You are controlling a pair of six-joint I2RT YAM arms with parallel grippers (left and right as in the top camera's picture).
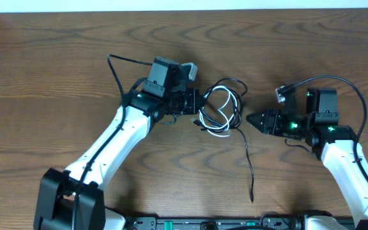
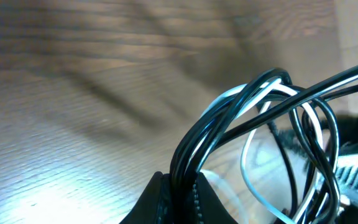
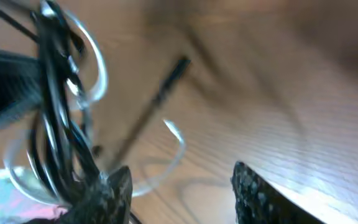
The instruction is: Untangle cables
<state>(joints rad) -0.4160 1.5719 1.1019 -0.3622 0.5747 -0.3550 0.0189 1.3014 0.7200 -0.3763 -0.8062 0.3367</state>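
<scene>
The left gripper is clenched on the tangle at the table's middle; in its wrist view, black and white strands run together into the pinched fingertips. The black cable and white cable loop through each other just right of that grip. The black tail trails toward the near edge, its plug lying loose. The right gripper points left, just beside the loops. Its jaws stand apart with nothing between them.
</scene>
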